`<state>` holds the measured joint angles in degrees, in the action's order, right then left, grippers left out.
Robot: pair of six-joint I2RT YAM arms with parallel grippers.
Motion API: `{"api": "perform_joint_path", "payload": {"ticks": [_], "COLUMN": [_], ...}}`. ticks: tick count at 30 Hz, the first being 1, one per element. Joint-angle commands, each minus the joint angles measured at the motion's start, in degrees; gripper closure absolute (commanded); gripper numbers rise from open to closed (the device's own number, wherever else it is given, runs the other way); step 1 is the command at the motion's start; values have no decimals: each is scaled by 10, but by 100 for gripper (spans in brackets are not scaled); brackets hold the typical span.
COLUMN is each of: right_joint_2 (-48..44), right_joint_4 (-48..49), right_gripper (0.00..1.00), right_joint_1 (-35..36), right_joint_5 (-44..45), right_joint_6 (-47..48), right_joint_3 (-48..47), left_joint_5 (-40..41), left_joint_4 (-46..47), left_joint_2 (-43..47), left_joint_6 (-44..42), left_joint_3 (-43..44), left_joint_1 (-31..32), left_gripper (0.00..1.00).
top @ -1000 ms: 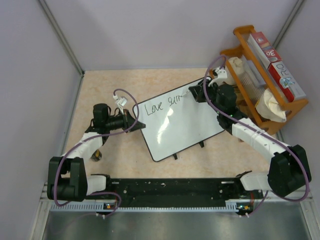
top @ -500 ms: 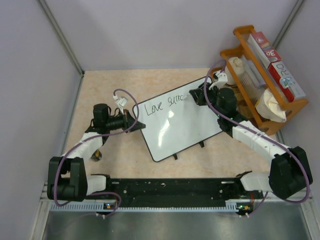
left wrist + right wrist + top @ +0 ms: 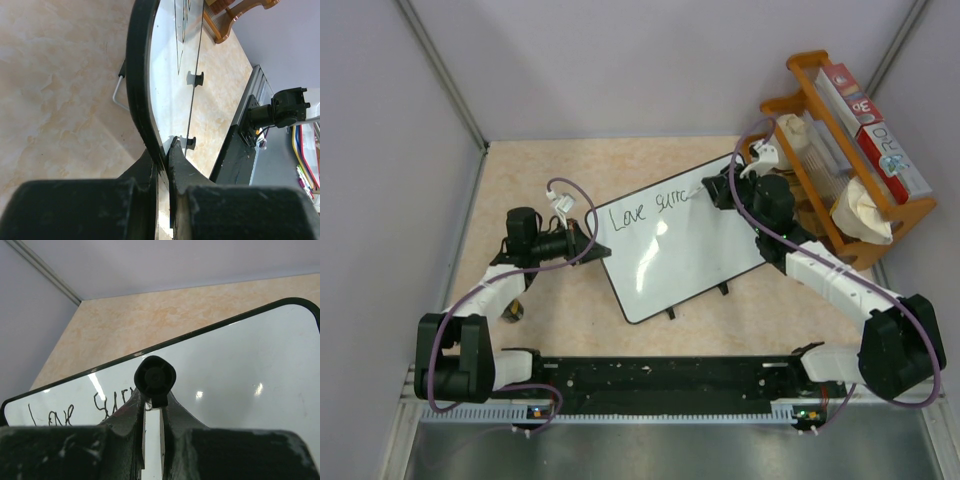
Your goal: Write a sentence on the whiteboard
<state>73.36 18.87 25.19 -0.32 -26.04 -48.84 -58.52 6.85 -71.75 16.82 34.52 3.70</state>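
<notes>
Left arm [image 3: 495, 285] reaches forward, left tool [image 3: 166, 150] pinching the whiteboard [image 3: 680, 250] edge; right arm [image 3: 830, 275] extended, right tool [image 3: 153, 407] pinching a marker [image 3: 155, 376]

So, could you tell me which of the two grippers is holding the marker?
The right gripper: it is shut on the black marker, whereas the left gripper clamps the edge of the whiteboard instead.

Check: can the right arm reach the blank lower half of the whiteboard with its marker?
Probably yes. The right gripper, shut on the marker, is over the whiteboard, and nothing lies on the blank half; the left gripper only clamps its left edge.
</notes>
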Motion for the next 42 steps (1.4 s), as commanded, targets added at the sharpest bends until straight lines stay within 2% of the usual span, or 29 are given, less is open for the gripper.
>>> {"api": "perform_joint_path", "payload": {"ticks": [1, 13, 19, 29, 42], "right_joint_2": [10, 28, 1, -36, 6], "right_joint_4": [2, 8, 33, 36, 28], "right_gripper": [100, 100, 100, 100, 100], "right_joint_1": [-7, -7, -7, -27, -30], "right_joint_5": [25, -12, -45, -30, -19], "right_joint_6": [14, 9, -8, -9, -2], "right_joint_3": [-42, -65, -44, -28, -48], "left_joint_5": [67, 69, 70, 70, 69], "left_joint_4": [-3, -3, -4, -3, -3], "left_joint_2": [-3, -4, -6, -6, -3], "left_joint_6": [-137, -137, -138, -138, -138], "left_joint_3": [-10, -9, -9, -9, -9], "left_joint_1": [17, 17, 17, 17, 18], "left_gripper": [100, 100, 100, 100, 100]}}
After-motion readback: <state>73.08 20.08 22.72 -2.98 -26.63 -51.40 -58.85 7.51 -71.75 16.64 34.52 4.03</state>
